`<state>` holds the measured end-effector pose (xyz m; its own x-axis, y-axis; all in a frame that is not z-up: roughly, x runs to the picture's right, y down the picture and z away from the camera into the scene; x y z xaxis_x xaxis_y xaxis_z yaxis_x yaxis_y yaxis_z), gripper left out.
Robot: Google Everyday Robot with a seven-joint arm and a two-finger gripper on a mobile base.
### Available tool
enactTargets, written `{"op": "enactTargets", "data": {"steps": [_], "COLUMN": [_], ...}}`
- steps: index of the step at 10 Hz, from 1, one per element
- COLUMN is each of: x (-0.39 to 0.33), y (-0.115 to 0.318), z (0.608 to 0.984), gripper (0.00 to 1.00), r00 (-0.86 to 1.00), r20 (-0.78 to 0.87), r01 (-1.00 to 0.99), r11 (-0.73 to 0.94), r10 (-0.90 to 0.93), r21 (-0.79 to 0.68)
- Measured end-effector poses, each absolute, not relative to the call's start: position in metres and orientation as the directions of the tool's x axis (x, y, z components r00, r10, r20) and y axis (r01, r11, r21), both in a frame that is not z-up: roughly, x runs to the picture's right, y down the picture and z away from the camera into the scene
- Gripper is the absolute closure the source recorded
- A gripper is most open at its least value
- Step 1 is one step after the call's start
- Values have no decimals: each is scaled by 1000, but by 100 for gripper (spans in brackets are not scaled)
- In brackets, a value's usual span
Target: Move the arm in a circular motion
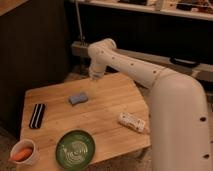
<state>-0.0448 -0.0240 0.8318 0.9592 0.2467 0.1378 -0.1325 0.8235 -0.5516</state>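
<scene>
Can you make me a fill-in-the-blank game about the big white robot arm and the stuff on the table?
1. The big white tubular robot arm holds its gripper near the far edge of a table made of ___.
2. The round patterned plate near the front is coloured ___.
3. The small white bowl at the front left corner holds something coloured ___.
Missing words: wood, green, orange.

tool (94, 76) above table (107, 107) far edge: blurry | arm (145, 72) cut btm-right
</scene>
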Motion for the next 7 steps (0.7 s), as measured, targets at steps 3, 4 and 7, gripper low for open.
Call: {"op": "enactTargets", "data": {"steps": [3, 4, 7], "x": [22, 48, 82], "y": [23, 44, 92], "z": [839, 834, 784], "gripper": [20, 20, 20], "r00": [934, 927, 929], "r20": [64, 35, -5], "r01": [-253, -290, -321], "r11": [779, 772, 801], "r10": [350, 374, 370], "r21": [-574, -566, -506]}}
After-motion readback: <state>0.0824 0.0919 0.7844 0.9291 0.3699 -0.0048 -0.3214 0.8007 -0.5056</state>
